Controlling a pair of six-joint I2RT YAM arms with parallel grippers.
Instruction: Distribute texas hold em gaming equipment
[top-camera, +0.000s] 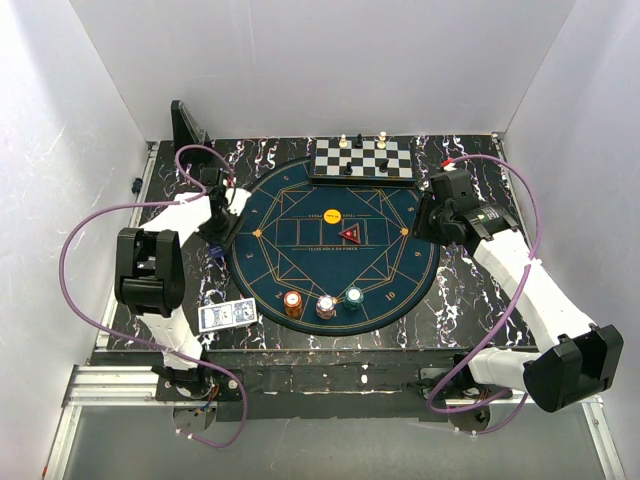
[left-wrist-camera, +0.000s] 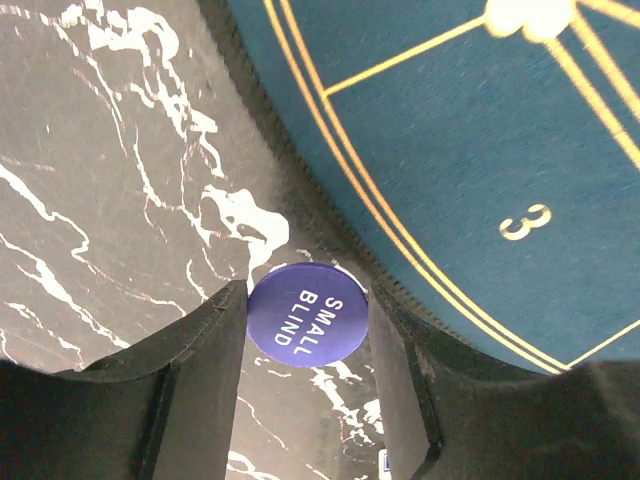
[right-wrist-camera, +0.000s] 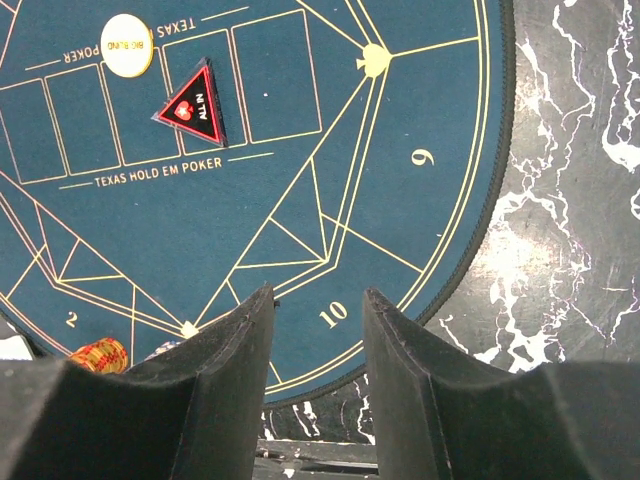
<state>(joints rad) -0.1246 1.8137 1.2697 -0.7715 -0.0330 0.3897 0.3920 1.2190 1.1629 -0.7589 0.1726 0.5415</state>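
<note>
My left gripper (left-wrist-camera: 306, 290) is shut on a blue round "SMALL BLIND" marker (left-wrist-camera: 306, 314), over the marble table just off the left rim of the dark-blue mat (left-wrist-camera: 470, 150). From above, that gripper (top-camera: 215, 245) is at the mat's left side. My right gripper (right-wrist-camera: 318, 300) is open and holds nothing; it hovers over the mat's right part near the "10". A yellow disc (top-camera: 332, 215) and a red triangular marker (top-camera: 349, 234) lie at the mat's centre. Orange (top-camera: 293, 303), white-pink (top-camera: 326, 306) and teal (top-camera: 353, 298) chip stacks stand on its near edge. Playing cards (top-camera: 227, 315) lie near left.
A black-and-white chessboard (top-camera: 363, 158) with pieces stands at the far edge behind the mat. A black stand (top-camera: 186, 122) rises at the far left corner. White walls enclose the table on three sides. Purple cables loop from both arms.
</note>
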